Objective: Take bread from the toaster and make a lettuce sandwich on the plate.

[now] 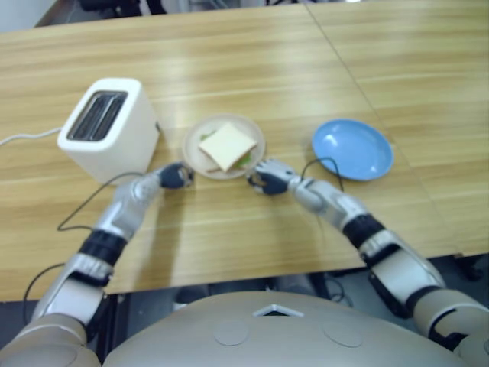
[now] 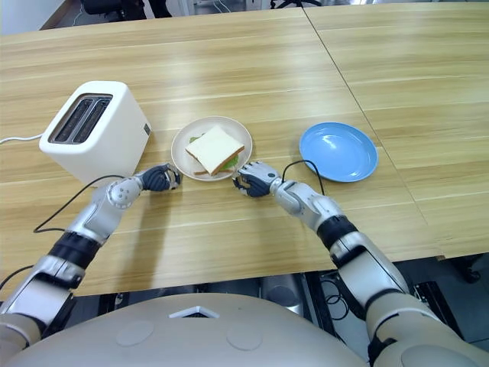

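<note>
Left eye view: your left hand (image 1: 174,176) and right hand (image 1: 269,177) both show fingers curled closed, gripping nothing. The sandwich (image 1: 227,145) lies on the plate (image 1: 189,147), between the two sets of fingers and just beyond them. Right eye view: lettuce (image 2: 230,162) peeks under the bread (image 2: 214,147) near your right fingers; the toaster (image 2: 95,130) stands beyond your left fingers; a blue plate (image 2: 338,151) lies outboard of the right.

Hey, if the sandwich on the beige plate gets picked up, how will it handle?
The sandwich is probably light and soft: its thin bread would likely dent under a firm squeeze. The lettuce peeking out looks loose, so it may slip out if tilted. It lies flat, so it is unlikely to roll.
</note>
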Robot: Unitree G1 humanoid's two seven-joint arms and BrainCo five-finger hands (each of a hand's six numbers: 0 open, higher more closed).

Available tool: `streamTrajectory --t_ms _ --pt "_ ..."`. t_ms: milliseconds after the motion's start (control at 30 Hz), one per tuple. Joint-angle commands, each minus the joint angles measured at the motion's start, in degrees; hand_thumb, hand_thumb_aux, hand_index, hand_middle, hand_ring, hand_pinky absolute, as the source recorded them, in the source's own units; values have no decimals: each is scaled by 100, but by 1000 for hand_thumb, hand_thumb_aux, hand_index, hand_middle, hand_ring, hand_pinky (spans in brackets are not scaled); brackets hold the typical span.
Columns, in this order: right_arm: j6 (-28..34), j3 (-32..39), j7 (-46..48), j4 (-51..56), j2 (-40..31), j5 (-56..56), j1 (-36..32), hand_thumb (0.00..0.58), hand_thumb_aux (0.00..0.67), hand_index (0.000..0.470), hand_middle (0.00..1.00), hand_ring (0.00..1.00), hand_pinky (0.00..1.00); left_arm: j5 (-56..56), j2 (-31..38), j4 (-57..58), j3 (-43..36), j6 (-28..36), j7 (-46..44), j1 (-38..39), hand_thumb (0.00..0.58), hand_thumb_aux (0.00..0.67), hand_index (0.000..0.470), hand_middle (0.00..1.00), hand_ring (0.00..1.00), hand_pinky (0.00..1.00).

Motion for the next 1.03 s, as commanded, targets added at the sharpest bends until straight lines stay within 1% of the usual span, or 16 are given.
streamTrajectory --t_ms 33,67,100,133,200,300,400,467,567,667,733,800,867,1033 --pt "249 214 -1100 894 104 -437 -586 580 670 460 1000 1000 1000 433 -143 807 -99 5 852 -232 201 129 88 1000 1000 1000" --pt "322 278 -1370 999 95 -544 -690 580 670 460 1000 1000 1000 466 -161 873 -84 -33 997 -287 0 0 0 1000 1000 1000" --pt "399 313 -1630 997 25 -636 -740 580 670 460 1000 1000 1000 486 -165 874 -50 -63 1128 -310 0 0 0 1000 1000 1000" --pt "449 317 -1867 919 -83 -692 -734 0 0 0 0 0 0 463 -161 826 11 -95 1226 -296 0 0 0 0 0 0" --pt "433 225 -2118 602 -344 -682 -596 0 0 0 0 0 0 366 -135 609 173 -185 1405 -213 0 0 0 0 0 0" --pt "231 -116 -2210 -242 -828 -370 -139 0 0 0 0 0 0 -92 -200 -2 580 -667 1623 6 0 0 0 0 0 0" --pt "-59 -742 -1939 -1177 -1183 426 453 0 0 0 0 0 0 -799 -529 -814 920 -1397 1621 227 0 0 0 0 0 0" --pt "-248 -1168 -1626 -1612 -1213 1158 783 0 0 0 0 0 0 -1343 -892 -1191 1097 -1601 1473 308 0 0 0 0 0 0" --pt "-408 -1759 -1041 -2142 -983 2429 1221 0 0 0 0 0 0 -1998 -1517 -1459 1275 -1776 1376 289 0 0 0 0 0 0" --pt "-394 -2247 -413 -2420 -494 3870 1483 0 0 0 0 0 0 -2647 -2143 -1382 1545 -1874 1449 129 0 0 0 0 0 0" --pt "-321 -2511 93 -2480 -163 4659 1580 0 0 0 0 0 0 -2781 -2376 -1196 1751 -1948 1601 -2 0 0 0 0 0 0" --pt "-252 -2804 487 -2473 145 5350 1641 0 0 0 0 0 0 -2816 -2453 -943 1916 -2041 1733 -148 0 0 0 0 0 0" --pt "-258 -3064 695 -2375 310 5654 1642 0 0 0 0 0 0 -2958 -2474 -713 2125 -2108 1797 -291 0 0 0 0 0 0" --pt "-365 -3470 1017 -2038 520 5793 1518 0 0 0 0 0 0 -2997 -2389 -359 2425 -2318 1867 -443 0 0 0 0 0 0"
